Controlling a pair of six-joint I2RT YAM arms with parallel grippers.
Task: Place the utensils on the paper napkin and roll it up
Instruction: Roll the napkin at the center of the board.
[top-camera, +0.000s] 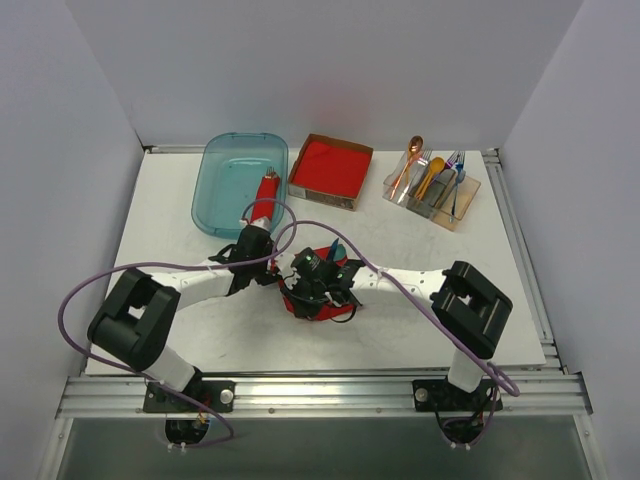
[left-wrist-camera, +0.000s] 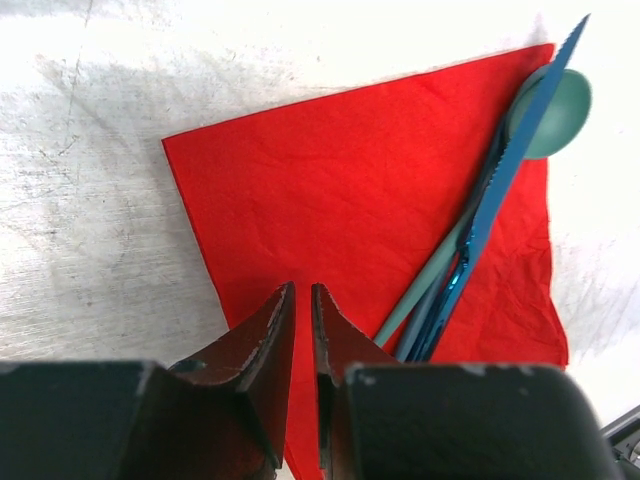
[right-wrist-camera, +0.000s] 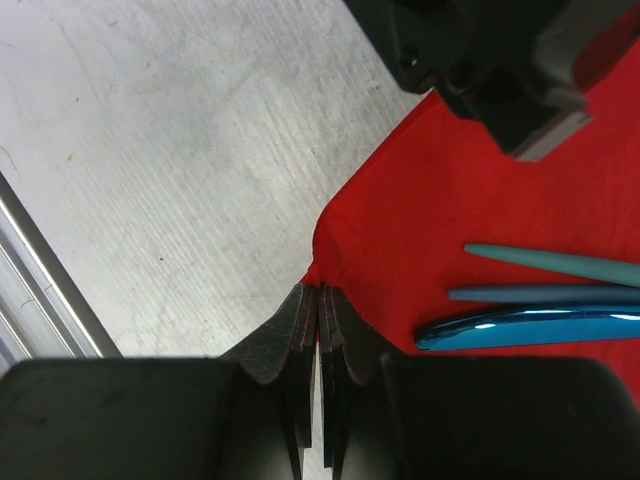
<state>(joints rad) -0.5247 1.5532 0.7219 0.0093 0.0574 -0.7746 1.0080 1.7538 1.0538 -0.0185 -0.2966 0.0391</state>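
White desk (left-wrist-camera: 90, 230) bears thin red paper napkin (left-wrist-camera: 340, 200); left pincer (left-wrist-camera: 303, 287) slightly ajar over its edge, right pincer (right-wrist-camera: 317, 288) pinches its corner.

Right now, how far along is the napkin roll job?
Done: teal spoon and blue knife lie on the paper napkin. In hand: right pincer is shut at a napkin corner, apparently pinching it; left pincer, jaws slightly apart, sits at its edge. Left: rolling; the napkin lies flat, unrolled.
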